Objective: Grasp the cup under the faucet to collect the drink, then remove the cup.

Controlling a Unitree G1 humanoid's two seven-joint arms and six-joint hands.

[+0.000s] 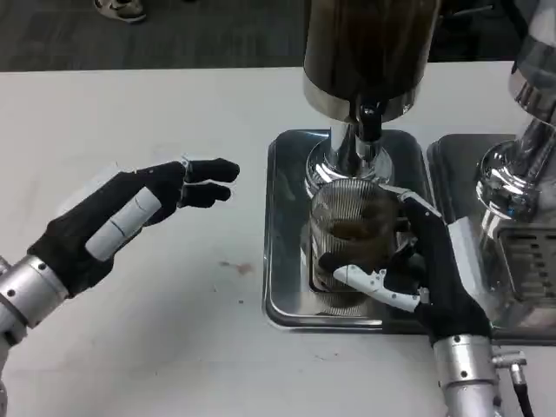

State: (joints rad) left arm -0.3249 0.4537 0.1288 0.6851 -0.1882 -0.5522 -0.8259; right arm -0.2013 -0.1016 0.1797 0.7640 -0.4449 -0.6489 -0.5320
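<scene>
Item one: ribbed glass cup (352,234), standing upright on the steel drip tray (282,234), at about three o'clock from the middle of the desk (156,104). It is sitting directly below the faucet (369,122) of the drink dispenser (369,52), whose dark cylinder is rising at twelve o'clock from the cup. Brown liquid is showing inside the glass, in its lower half.

Item two: right hand (417,269), coming in from five o'clock. It is gripping the cup, with black fingers (415,217) wrapping the right wall and a white-tipped thumb (365,282) pressing across the lower front. The silver forearm (465,378) is running down to the lower edge at six o'clock from the hand.

Item three: left hand (122,217), hovering over the bare desk at nine o'clock from the cup, well apart from the tray. It is holding nothing; its fingers (208,178) are lying stretched out and close together, pointing toward three o'clock.

Item four: second dispenser (521,165), standing at three o'clock from the first, on its own tray, partly cut off by the frame.

Item five: small brown stain (233,267) on the desk, lying just beside the drip tray's left rim at nine o'clock.
</scene>
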